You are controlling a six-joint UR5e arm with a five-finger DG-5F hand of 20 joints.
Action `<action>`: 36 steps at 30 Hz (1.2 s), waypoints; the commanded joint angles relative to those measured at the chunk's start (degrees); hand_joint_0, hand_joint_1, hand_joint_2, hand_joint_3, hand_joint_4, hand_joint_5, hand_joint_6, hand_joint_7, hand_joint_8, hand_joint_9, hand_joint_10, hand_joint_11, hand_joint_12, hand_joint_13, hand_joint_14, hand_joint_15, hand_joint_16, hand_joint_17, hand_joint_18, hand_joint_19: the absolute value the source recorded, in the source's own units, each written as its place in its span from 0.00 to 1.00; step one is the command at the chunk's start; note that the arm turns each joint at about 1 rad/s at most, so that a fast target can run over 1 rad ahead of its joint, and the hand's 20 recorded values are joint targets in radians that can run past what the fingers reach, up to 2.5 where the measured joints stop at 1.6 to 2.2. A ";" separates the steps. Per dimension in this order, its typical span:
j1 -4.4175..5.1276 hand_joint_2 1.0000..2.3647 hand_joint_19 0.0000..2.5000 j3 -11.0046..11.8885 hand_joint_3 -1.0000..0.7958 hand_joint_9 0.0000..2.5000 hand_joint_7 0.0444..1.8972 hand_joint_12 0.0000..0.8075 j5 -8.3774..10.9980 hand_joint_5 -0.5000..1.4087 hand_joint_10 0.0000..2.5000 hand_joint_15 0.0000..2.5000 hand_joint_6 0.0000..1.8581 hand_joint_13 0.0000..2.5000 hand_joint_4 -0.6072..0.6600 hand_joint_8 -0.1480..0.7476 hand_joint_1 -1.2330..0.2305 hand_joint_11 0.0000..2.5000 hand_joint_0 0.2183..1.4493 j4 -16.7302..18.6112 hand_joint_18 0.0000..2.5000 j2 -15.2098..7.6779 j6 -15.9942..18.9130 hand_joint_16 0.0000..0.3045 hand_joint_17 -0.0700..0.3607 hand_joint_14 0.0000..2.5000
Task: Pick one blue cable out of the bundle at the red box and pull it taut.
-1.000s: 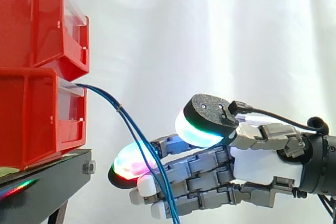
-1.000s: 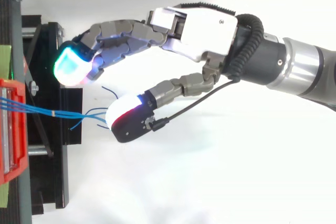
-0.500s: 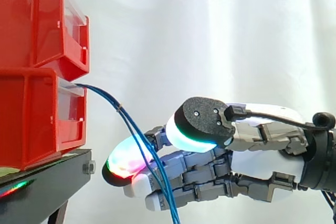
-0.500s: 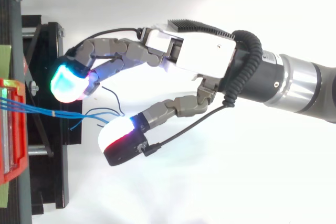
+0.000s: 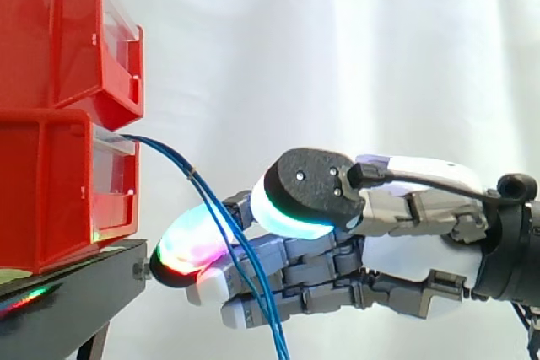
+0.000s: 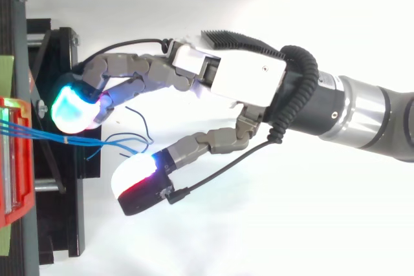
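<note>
While the hand [image 6: 239, 85] reaches in from 3 o'clock, its fingers stay spread and grasp nothing. In the top view the glowing fingertips [image 6: 72, 105] sit toward 12 o'clock of the blue cable bundle [image 6: 39, 135] and the thumb pad [image 6: 132, 179] toward 6 o'clock, with the strands in the gap between them. The bundle leaves the lower red box [image 5: 59, 183] at 9 o'clock, passes a small white tie [image 6: 66, 139], then fans into loose ends. In the side view it droops toward 5 o'clock across the fingers.

The likeliest failure is a pinch that gathers several strands instead of one, because they run close together just past the tie. A grip placed too near the loose ends could also slide off once the pull starts. The fingertips are close to the black stand [image 5: 76, 284] and could knock it if the reach goes further.

Compared with a second ago, the hand sits nearer the box, toward 9 o'clock. The thumb has swung out toward 6 o'clock, widening the gap, and the cables lie much as they did.
</note>
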 commanded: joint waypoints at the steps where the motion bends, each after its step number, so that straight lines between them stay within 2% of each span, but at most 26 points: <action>1: 0.12 0.00 0.06 0.42 0.31 0.19 0.58 0.51 0.02 0.19 0.00 0.04 0.40 0.14 0.62 0.53 0.25 0.18 0.30 1.53 0.15 -0.72 -0.46 0.18 0.46 0.00; 11: 0.30 0.01 0.06 0.42 0.47 0.20 0.60 0.51 0.11 0.17 0.00 0.05 0.46 0.14 0.61 0.54 0.27 0.20 0.28 1.79 0.15 -0.72 -0.54 0.19 0.46 0.00; 14: 0.30 0.01 0.07 0.42 0.46 0.20 0.58 0.51 0.11 0.17 0.00 0.05 0.47 0.14 0.62 0.54 0.28 0.21 0.29 1.70 0.15 -0.72 -0.46 0.19 0.46 0.00; 15: 0.30 0.01 0.07 0.42 0.43 0.21 0.55 0.51 0.11 0.17 0.00 0.05 0.47 0.14 0.64 0.54 0.29 0.21 0.29 1.88 0.15 -0.72 -0.46 0.19 0.46 0.00; 16: 0.30 0.01 0.07 0.42 0.41 0.22 0.54 0.51 0.11 0.17 0.00 0.05 0.47 0.15 0.64 0.55 0.29 0.23 0.28 1.97 0.15 -0.72 -0.46 0.19 0.46 0.00; 18: 0.30 0.00 0.08 0.42 0.32 0.35 0.53 0.53 0.02 0.18 0.01 0.07 0.41 0.18 0.62 0.57 0.30 0.43 0.27 1.97 0.16 -0.72 -0.54 0.19 0.47 0.00; 19: 0.39 0.00 0.07 0.42 0.32 0.35 0.53 0.53 0.02 0.18 0.01 0.07 0.41 0.18 0.62 0.57 0.30 0.44 0.27 2.06 0.16 -0.72 -0.46 0.19 0.47 0.00; 21: 0.30 0.00 0.07 0.42 0.29 0.37 0.56 0.53 -0.07 0.19 0.00 0.08 0.36 0.18 0.60 0.55 0.30 0.54 0.26 2.06 0.16 -0.72 -0.46 0.19 0.47 0.00; 24: 0.30 0.00 0.07 0.42 0.28 0.37 0.63 0.53 -0.33 0.19 0.00 0.07 0.30 0.17 0.61 0.55 0.30 0.57 0.26 1.97 0.16 -0.72 -0.37 0.20 0.48 0.00; 25: 0.30 0.00 0.07 0.42 0.28 0.37 0.63 0.53 -0.33 0.19 0.00 0.07 0.30 0.17 0.61 0.55 0.30 0.56 0.25 2.06 0.16 -0.72 -0.37 0.20 0.48 0.00; 26: 0.30 0.00 0.07 0.42 0.28 0.32 0.65 0.53 -0.33 0.20 0.01 0.05 0.27 0.16 0.62 0.57 0.31 0.42 0.25 2.06 0.16 -0.72 -0.37 0.20 0.48 0.00; 27: 0.30 0.00 0.07 0.42 0.28 0.29 0.63 0.53 -0.33 0.20 0.01 0.05 0.27 0.16 0.63 0.57 0.31 0.36 0.25 1.97 0.16 -0.72 -0.37 0.20 0.48 0.00; 28: 0.30 0.00 0.07 0.42 0.28 0.29 0.63 0.53 -0.33 0.20 0.01 0.04 0.27 0.16 0.63 0.57 0.31 0.34 0.25 1.97 0.15 -0.72 -0.46 0.20 0.48 0.00; 30: 0.30 0.00 0.06 0.42 0.28 0.21 0.61 0.54 -0.42 0.20 0.00 0.02 0.27 0.17 0.64 0.58 0.32 0.13 0.24 1.97 0.16 -0.72 -0.46 0.20 0.48 0.00; 33: 0.30 0.00 0.05 0.42 0.28 0.18 0.60 0.57 -0.42 0.20 0.00 0.00 0.27 0.16 0.64 0.62 0.33 0.02 0.24 1.97 0.16 -0.72 -0.46 0.20 0.49 0.00; 36: 0.30 0.00 0.04 0.33 0.28 0.14 0.60 0.58 -0.42 0.20 0.00 0.00 0.27 0.15 0.63 0.64 0.33 0.00 0.23 1.97 0.14 -0.72 -0.46 0.21 0.49 0.00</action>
